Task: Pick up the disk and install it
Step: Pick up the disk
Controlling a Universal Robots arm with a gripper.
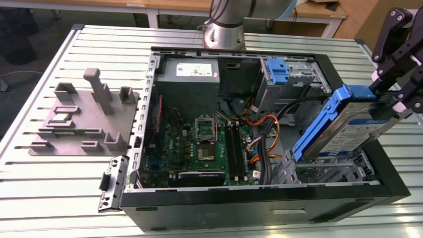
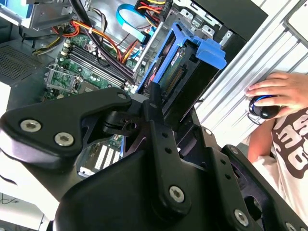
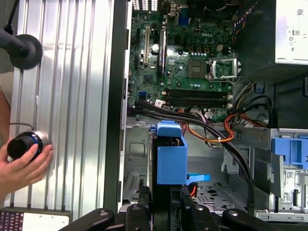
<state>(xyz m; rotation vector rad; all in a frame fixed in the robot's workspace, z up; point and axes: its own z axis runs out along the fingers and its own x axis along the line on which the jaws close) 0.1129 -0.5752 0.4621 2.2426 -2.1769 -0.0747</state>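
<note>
The disk [image 1: 350, 124], a silver drive with a blue-and-white label in a blue plastic carrier, hangs tilted on edge over the metal drive cage [image 1: 330, 171]. The cage is in the open computer case [image 1: 264, 203], at its front corner on the exterior view's right. My gripper [image 1: 390, 99] is shut on the disk's upper end. In the second wrist view the black fingers [image 2: 154, 103] clamp the disk [image 2: 192, 67] by its sides. In the first wrist view the blue carrier end of the disk [image 3: 171, 154] faces up toward the camera.
Inside the case lie the green motherboard [image 1: 198, 144], a grey power-supply box [image 1: 190, 72], orange and black cables [image 1: 264, 134] and a bare blue bracket [image 1: 281, 72]. A grey fixture plate [image 1: 79, 119] sits on the slatted table. A person's hand [image 3: 24, 163] holds a round knob beside the case.
</note>
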